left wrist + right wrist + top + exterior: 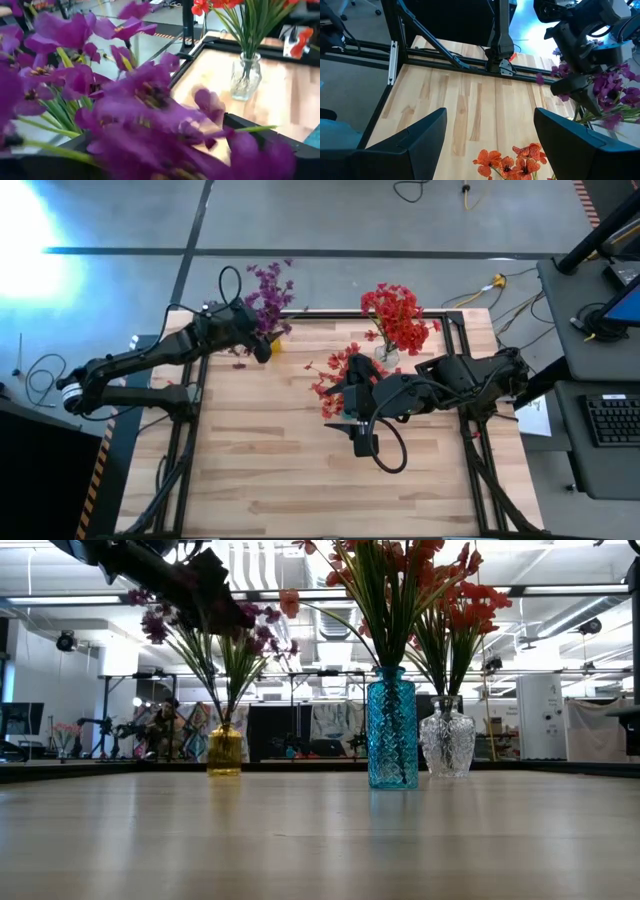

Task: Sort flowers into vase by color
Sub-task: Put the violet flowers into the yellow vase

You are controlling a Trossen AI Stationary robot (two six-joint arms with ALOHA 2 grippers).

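yellow vase (224, 750): small amber glass, far left of the wood table (300, 470); holds purple flowers (268, 295), green stems down in its neck, blossoms fanned out above
blue vase (392, 728): tall teal cut-glass, middle of the table, nearest of the three in the low view; holds red flowers (385, 570) on green stems; in the high view mostly hidden under the right arm
clear vase (447, 738): round cut-glass, far right, just beside the blue vase in the low view; holds a second bunch of red flowers (398, 315); stems bunched in the neck
left gripper (262, 348): over the far left edge, right at the yellow vase and in among the purple blossoms; fingers not seen clearly in any view, reads as spread wide; cannot tell if a stem sits between them
right gripper (490, 145): above the blue vase; both dark fingers (415, 140) stand well apart, nothing between them; red blossoms just below
loose flowers: cannot see any lying on the table; all visible sprigs stand in vases
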